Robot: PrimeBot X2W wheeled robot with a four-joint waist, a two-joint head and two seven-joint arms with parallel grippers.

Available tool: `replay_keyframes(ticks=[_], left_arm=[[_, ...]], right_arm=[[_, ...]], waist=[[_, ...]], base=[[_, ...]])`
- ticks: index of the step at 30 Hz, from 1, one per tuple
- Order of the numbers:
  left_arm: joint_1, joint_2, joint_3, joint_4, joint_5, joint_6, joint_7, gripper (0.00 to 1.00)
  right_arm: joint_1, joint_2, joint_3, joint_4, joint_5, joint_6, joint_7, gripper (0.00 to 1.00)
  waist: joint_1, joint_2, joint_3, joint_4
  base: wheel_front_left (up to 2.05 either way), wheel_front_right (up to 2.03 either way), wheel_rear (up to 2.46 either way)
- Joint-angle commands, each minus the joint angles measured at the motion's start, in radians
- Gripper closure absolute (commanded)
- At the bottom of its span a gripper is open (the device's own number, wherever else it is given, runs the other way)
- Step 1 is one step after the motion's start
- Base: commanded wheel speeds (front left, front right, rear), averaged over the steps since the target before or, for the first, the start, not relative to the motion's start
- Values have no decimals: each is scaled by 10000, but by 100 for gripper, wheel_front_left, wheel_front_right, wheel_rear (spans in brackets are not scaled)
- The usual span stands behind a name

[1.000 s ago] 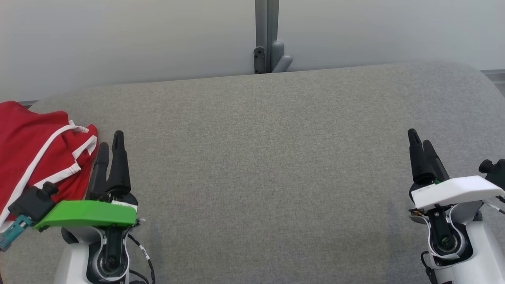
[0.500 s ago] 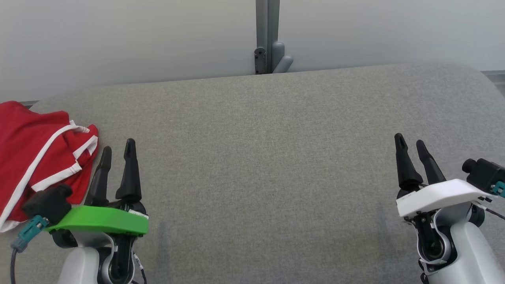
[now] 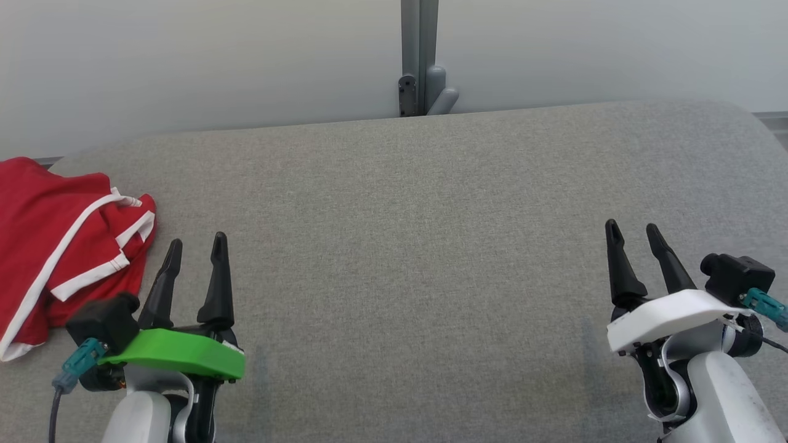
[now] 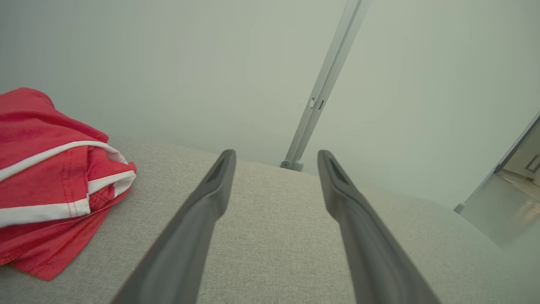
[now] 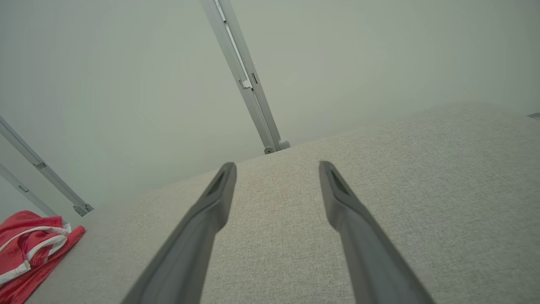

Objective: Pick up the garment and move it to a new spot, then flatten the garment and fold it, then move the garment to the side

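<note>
The garment (image 3: 58,246) is red cloth with white trim, lying bunched at the far left of the grey padded surface (image 3: 406,246). It also appears at the left of the left wrist view as the garment (image 4: 46,181) and at the lower left of the right wrist view as the garment (image 5: 25,249). My left gripper (image 3: 196,243) stands open just right of the cloth, apart from it, with nothing between its fingers. At the lower right my right gripper (image 3: 631,229) is open and holds nothing.
A pale wall runs behind the surface, with a grey metal post (image 3: 418,58) rising at its far edge. The surface's far corners are rounded. A doorway shows at the right edge of the left wrist view.
Both grippers have drawn back toward me and turned so their fingers stand spread side by side. The left gripper now sits further from the garment, which has not moved.
</note>
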Motion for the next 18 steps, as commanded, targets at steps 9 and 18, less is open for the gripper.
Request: replay_keyframes(ticks=[9,18], left_arm=[[54,182,-224,275,1059,81,-233,0],[-48,182,-226,476,1611,183,-373,0]], right_arm=[[-11,7,16,154,-1212,5,-329,0],[17,68,54,276,-2090,4,-591,0]], waist=[[0,0,-27,30],[0,0,-38,48]], base=[[0,0,0],[0,0,0]])
